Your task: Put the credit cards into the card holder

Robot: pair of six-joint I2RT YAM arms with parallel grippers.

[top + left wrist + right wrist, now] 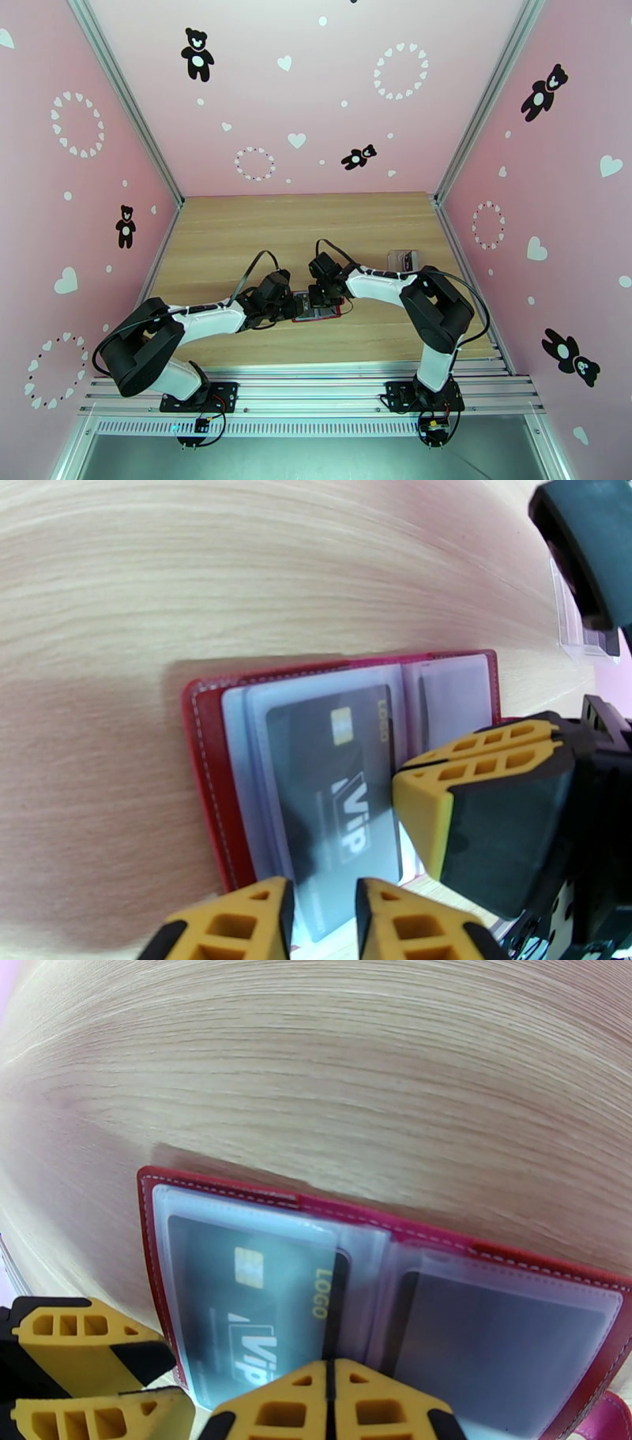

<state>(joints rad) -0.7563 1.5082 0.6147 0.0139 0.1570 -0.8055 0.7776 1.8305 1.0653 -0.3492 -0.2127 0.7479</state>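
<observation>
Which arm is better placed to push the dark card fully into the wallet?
Left, probably: the left gripper straddles the end of the card sticking out of the wallet, ready to push it in. The right gripper, shut, sits at the wallet's middle.

- The card holder (316,306), dark red with pale stitching, lies open and flat, toward 6 o'clock from the table's (237,237) middle.
- From my right wrist, a dark credit card (237,1299) with a gold chip, "LOGO" and "ViP" sits in its 9 o'clock clear sleeve.
- A second dark card (490,1331) fills the 3 o'clock sleeve.
</observation>
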